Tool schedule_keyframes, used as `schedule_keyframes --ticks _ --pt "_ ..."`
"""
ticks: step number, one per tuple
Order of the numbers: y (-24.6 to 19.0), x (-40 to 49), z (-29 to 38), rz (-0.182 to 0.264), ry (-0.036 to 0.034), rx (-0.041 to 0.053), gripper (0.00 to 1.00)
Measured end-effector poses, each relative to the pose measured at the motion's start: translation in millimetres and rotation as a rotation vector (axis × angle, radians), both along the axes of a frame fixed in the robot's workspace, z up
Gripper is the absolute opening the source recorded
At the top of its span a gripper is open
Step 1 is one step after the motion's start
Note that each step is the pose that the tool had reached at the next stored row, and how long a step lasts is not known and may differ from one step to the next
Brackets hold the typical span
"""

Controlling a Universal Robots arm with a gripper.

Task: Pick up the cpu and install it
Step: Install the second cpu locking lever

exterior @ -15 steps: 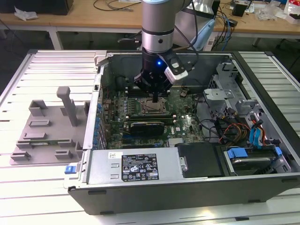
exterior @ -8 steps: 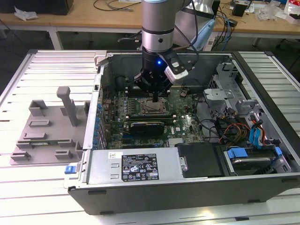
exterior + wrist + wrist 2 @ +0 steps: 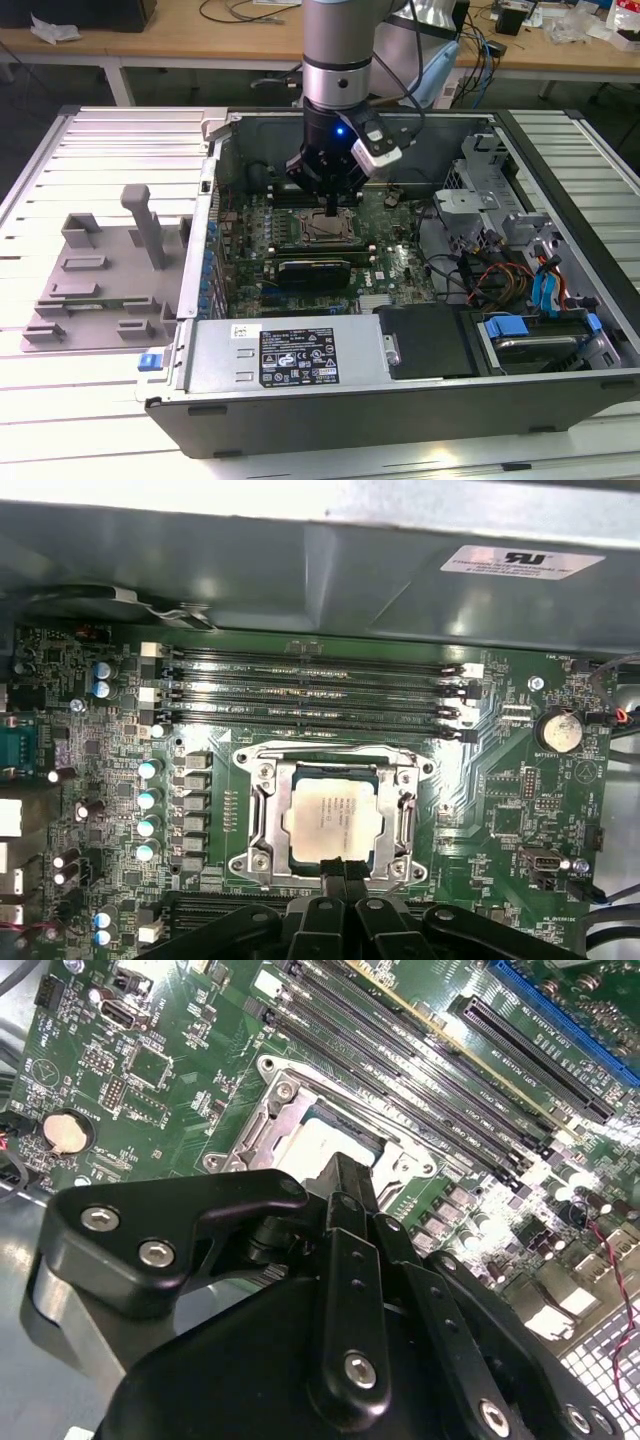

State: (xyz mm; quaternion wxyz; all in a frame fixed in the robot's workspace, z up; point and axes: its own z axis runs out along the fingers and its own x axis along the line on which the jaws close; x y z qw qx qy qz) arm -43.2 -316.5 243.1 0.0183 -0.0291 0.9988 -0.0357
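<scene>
A grey plastic fixture [image 3: 95, 275] rests near the counter's [image 3: 40, 180] edge at the exterior view's left. Rightward, inside the open computer case [image 3: 400, 400], the cpu [image 3: 335, 815] lies flat in the motherboard socket [image 3: 262, 820], square, edges parallel to the memory slots [image 3: 310, 695]. The claw [image 3: 340, 872] hovers closed, empty, over the socket's edge.

matt silver metal cpu [image 3: 333, 818]; glossy black plastic tool [image 3: 341, 872]
</scene>
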Motion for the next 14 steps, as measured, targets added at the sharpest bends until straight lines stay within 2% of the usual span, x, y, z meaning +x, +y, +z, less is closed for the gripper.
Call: schedule_keyframes --ticks 3,7,12,14 --pt "0.0 0.0 1.9 0.0 0.0002 -0.0003 0.11" --pt "0.0 0.0 9.8 0.0 -0.0001 0.0 0.11" --pt "0.0 0.0 16.0 0.0 0.0 0.0 0.11" --pt "0.0 0.0 16.3 0.0 -0.0001 0.0002 0.11"
